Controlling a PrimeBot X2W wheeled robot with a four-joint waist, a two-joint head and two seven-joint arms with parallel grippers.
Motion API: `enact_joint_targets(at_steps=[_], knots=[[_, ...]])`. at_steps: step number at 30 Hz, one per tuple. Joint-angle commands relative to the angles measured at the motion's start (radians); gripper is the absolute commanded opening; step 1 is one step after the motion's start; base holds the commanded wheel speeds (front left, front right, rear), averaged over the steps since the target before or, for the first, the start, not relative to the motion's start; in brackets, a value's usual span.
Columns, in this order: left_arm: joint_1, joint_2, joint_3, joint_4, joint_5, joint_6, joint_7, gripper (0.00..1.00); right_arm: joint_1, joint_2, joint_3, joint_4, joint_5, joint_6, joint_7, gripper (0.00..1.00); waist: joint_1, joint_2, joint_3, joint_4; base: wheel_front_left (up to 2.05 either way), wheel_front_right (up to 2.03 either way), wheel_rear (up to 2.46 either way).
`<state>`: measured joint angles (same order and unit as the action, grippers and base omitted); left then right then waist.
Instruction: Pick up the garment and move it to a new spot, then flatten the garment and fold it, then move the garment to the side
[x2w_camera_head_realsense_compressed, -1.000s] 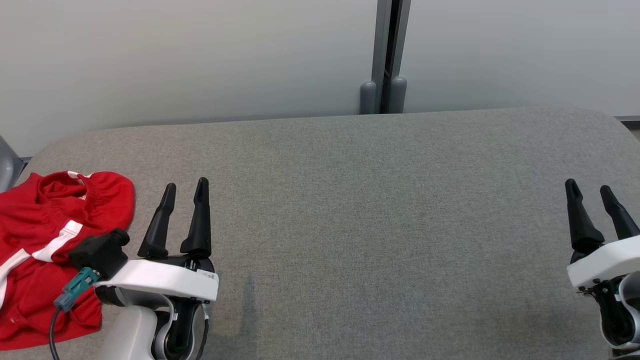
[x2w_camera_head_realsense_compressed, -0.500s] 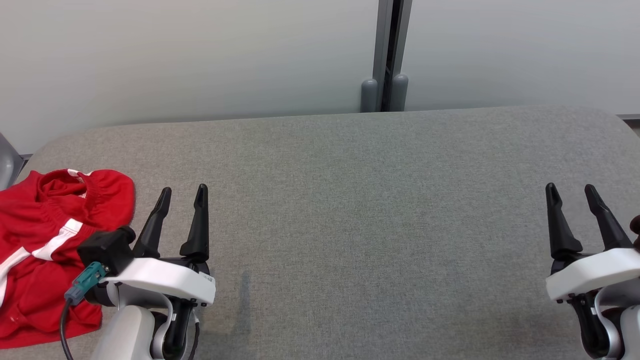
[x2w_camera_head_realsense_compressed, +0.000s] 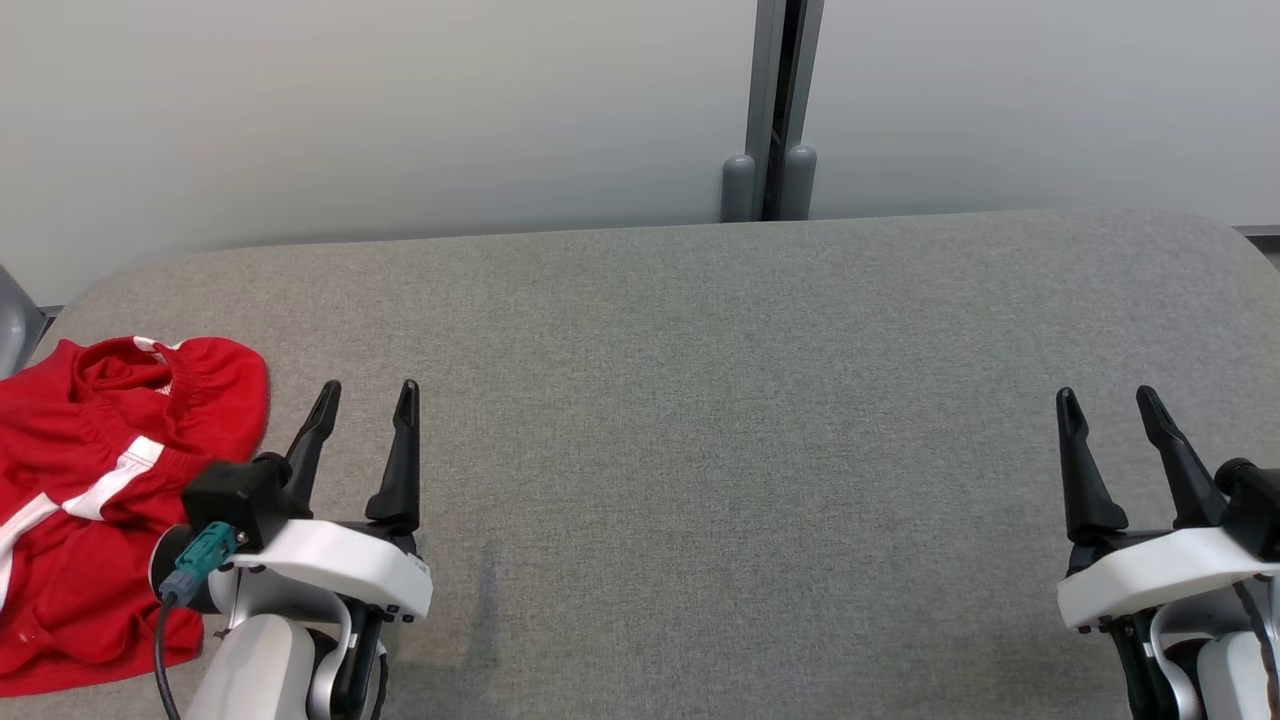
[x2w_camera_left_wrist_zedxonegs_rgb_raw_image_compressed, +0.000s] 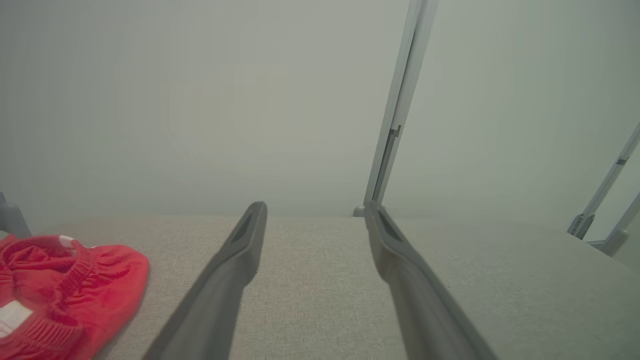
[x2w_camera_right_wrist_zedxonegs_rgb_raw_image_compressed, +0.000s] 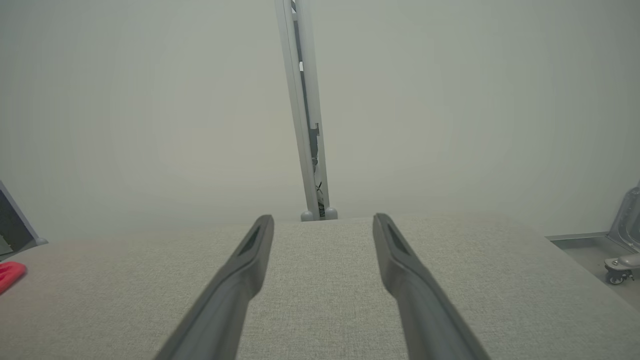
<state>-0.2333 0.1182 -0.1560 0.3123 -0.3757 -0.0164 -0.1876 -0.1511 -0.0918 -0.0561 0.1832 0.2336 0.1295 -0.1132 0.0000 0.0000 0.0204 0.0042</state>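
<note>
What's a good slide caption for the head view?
Left gripper and right gripper open above the grey table; crumpled red garment lies at far left.

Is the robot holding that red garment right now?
No, the red garment lies on the table; the left gripper and right gripper are both open and empty.

The garment (x2w_camera_head_realsense_compressed: 90, 500) is seen in bright red, crossed by white stripes (a small white patch is also shown at its gathered edge). The table (x2w_camera_head_realsense_compressed: 700, 400) is covered in a grey, finely flecked weave. The jaws of the left gripper (x2w_camera_head_realsense_compressed: 368, 388) and the right gripper (x2w_camera_head_realsense_compressed: 1106, 393) are coloured black, the housings behind them white. A teal connector (x2w_camera_head_realsense_compressed: 197, 560) is carried on a dark cable (x2w_camera_head_realsense_compressed: 160, 650). The wall (x2w_camera_head_realsense_compressed: 400, 110) is shown in pale grey-white.
</note>
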Motion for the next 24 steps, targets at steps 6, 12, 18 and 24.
enact_joint_targets(at_steps=[6,12,18,24], knots=[[0.007,0.007,0.000,0.000,0.061,0.008,0.011,1.00,0.008,0.003,0.007,0.012,-0.039,0.002,-0.040,1.00,0.0000,0.0000,-0.002,0.002,0.00,0.00,0.00],[0.011,0.001,0.011,0.008,0.080,0.006,0.031,1.00,0.014,0.011,0.008,0.031,-0.054,0.002,-0.069,1.00,0.0000,0.0000,-0.005,0.004,0.00,0.00,0.00],[0.017,-0.003,0.023,0.009,0.097,0.005,0.046,1.00,0.017,0.019,0.025,0.058,-0.059,0.002,-0.096,1.00,0.0000,0.0000,-0.010,0.002,0.00,0.00,0.00],[0.028,-0.008,0.030,0.013,0.112,0.005,0.056,1.00,0.022,0.024,0.037,0.076,-0.083,0.002,-0.117,1.00,0.0000,0.0000,-0.015,0.001,0.00,0.00,0.00]])
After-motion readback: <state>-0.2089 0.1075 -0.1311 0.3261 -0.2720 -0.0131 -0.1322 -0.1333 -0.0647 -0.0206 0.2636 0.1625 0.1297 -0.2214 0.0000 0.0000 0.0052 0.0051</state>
